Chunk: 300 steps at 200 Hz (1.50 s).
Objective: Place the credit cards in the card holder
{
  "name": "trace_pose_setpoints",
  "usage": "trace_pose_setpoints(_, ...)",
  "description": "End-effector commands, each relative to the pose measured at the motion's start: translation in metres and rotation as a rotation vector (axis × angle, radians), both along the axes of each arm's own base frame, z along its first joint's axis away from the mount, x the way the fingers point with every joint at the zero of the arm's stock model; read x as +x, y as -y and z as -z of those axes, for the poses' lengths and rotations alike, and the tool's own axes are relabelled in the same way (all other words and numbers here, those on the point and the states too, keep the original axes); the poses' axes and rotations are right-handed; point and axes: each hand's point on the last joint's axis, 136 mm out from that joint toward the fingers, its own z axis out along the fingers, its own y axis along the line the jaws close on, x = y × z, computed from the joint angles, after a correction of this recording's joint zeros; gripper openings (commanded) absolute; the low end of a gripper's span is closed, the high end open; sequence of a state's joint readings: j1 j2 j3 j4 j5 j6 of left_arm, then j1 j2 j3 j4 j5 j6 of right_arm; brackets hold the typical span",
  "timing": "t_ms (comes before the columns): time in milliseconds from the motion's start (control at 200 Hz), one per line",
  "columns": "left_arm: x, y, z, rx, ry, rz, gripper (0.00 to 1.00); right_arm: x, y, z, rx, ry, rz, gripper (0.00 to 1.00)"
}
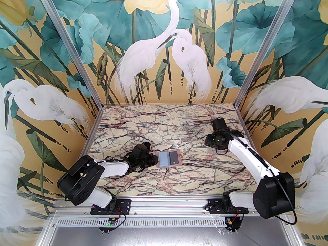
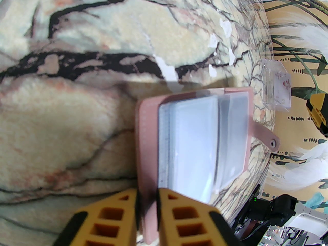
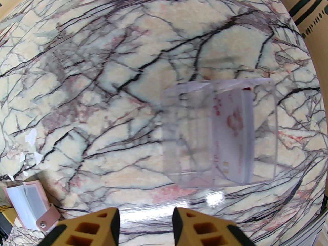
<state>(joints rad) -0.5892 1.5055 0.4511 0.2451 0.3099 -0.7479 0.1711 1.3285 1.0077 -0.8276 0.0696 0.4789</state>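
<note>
Your left gripper (image 2: 147,204) pinches the cover edge of the dusty-pink card holder (image 2: 194,142), lying open on the table (image 1: 179,122), grey-blue sleeves showing; your right gripper (image 3: 146,214) hangs unclenched by a clear box (image 3: 220,134)

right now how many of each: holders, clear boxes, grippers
holder: 1
clear box: 1
grippers: 2 (left gripper, right gripper)
total: 4
</note>
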Motion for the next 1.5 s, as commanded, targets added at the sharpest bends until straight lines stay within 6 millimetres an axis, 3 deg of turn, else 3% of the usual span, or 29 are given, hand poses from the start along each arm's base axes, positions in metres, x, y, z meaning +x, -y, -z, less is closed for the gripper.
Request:
trace_pose_setpoints(0, -0.006, -0.002, 0.006, 0.001, -0.019, 0.011, 0.21, -0.007, 0.025, 0.002, -0.109, -0.041, 0.021, 0.43)
trace_pose_setpoints(305, -0.006, -0.003, 0.008, 0.003, -0.020, 0.007, 0.21, 0.002, 0.062, 0.010, -0.237, -0.128, 0.099, 0.49)
trace_pose_setpoints(535, -0.007, -0.003, 0.009, 0.003, -0.019, 0.007, 0.20, 0.015, 0.077, 0.023, -0.329, -0.195, 0.113, 0.51)
trace_pose_setpoints(1090, -0.008, -0.004, 0.010, 0.006, -0.021, 0.008, 0.21, 0.022, 0.081, 0.050, -0.327, -0.268, 0.109, 0.52)
trace_pose_setpoints(1495, -0.008, -0.004, 0.011, 0.007, -0.026, 0.008, 0.21, 0.022, 0.091, 0.043, -0.379, -0.259, 0.137, 0.47)
